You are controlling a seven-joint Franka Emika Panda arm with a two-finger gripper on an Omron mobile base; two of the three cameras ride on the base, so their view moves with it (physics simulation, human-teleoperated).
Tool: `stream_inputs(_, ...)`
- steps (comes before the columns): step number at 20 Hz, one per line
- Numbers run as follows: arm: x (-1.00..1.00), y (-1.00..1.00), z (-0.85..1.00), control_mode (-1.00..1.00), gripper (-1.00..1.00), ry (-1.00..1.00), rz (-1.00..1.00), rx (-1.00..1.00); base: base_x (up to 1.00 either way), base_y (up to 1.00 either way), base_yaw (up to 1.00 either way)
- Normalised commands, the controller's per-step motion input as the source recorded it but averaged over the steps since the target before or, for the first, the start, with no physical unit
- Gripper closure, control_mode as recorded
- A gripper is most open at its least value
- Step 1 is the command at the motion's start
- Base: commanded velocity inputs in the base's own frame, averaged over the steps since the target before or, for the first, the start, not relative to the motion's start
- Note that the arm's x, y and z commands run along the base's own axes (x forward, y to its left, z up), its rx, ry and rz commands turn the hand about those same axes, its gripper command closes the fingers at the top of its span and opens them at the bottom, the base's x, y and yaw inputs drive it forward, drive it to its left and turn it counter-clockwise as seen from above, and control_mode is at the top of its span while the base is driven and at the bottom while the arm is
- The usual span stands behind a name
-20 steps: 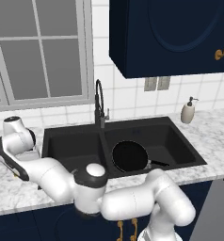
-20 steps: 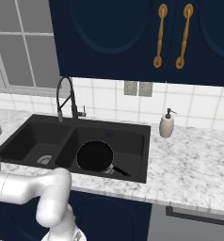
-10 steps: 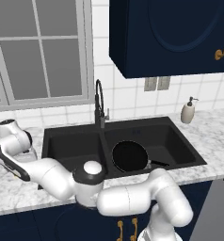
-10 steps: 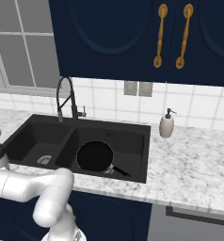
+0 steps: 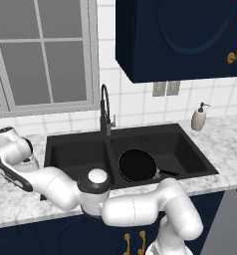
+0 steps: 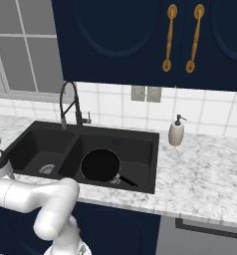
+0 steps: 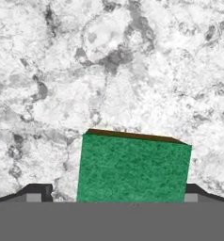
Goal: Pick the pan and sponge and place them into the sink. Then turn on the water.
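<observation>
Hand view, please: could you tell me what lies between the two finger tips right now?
The sponge sits between the open gripper's fingertips, green top toward the camera, resting on the marble counter. The tips flank it without visibly touching.

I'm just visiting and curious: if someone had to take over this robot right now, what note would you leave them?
Gripper: open, low over the marble counter, one fingertip either side of the sponge, not closed on it.
Pan: already in the right basin of the sink.
Faucet: no water running.
Done: pan placed.
Left: grip the sponge, carry it to the sink, drop it in, turn on the water.
</observation>
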Motion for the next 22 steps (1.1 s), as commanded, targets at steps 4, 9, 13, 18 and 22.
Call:
stream_inputs(4, -0.1, -0.25, -0.22, -1.0, -1.0, -0.08, 0.0, 0.0, 0.0, 0.0, 0.0)
stream_inputs(9, -0.13, -0.19, -0.31, -1.0, -1.0, -0.08, 0.0, 0.0, 0.0, 0.0, 0.0)
stream_inputs(13, -0.09, -0.02, -0.7, -1.0, 1.0, -0.06, 0.0, 0.0, 0.0, 0.0, 0.0)
stream_inputs(18, -0.04, -0.08, -0.47, -1.0, 1.0, -0.13, 0.0, 0.03, 0.0, 0.0, 0.0)
stream_inputs(22, -0.28, -0.42, 0.08, -1.0, 1.0, -0.1, 0.0, 0.03, 0.0, 0.0, 0.0)
